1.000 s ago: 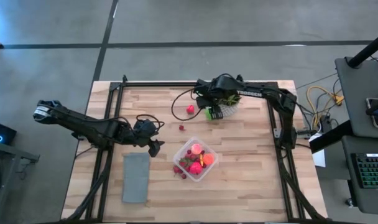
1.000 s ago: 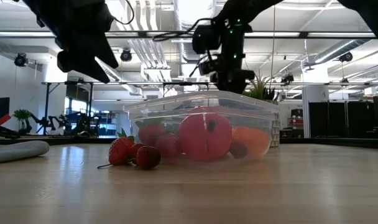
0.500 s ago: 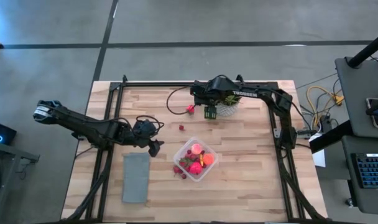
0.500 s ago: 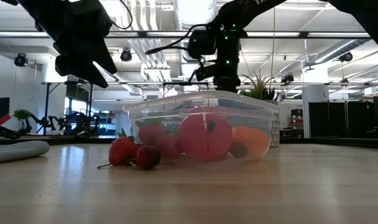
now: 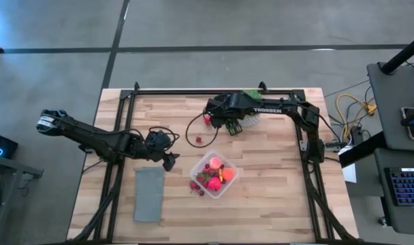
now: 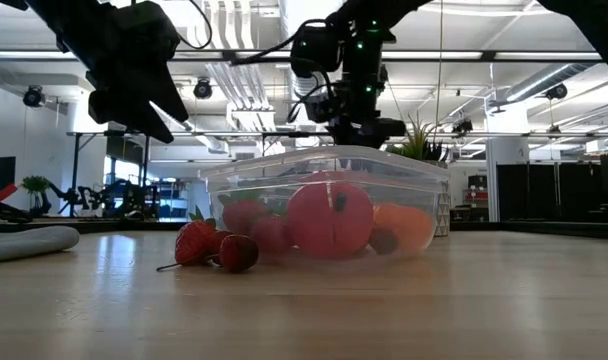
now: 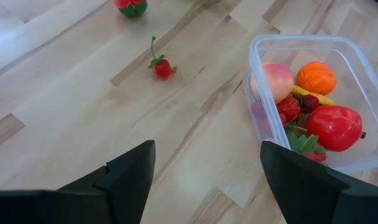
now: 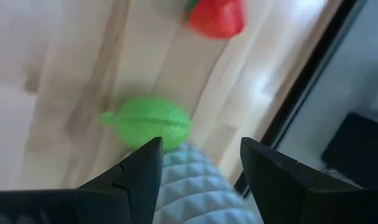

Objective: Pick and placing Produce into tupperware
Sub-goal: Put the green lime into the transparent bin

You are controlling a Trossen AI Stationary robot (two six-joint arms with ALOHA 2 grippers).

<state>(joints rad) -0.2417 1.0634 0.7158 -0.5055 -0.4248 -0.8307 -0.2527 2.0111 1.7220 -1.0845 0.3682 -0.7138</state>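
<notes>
While both pincers gape empty, four red pieces (image 7: 162,67) lie outside one tupperware (image 7: 263,46).

Table (image 5: 275,204): tupperware (image 5: 229,184) near the middle, toward the front edge. In it: several produce pieces (image 7: 301,99). Berries (image 6: 212,245) on the table touching the box's left side. Flat mat (image 5: 148,194) well left of the box. Small berry (image 5: 199,140) on the table behind the box; larger fruit (image 5: 207,118) farther back. Potted plant (image 5: 251,112) at the rear, right of that fruit. Left gripper (image 5: 170,162) above the table between mat and box. Right gripper (image 5: 229,126) above the rear, between fruit and plant.
</notes>
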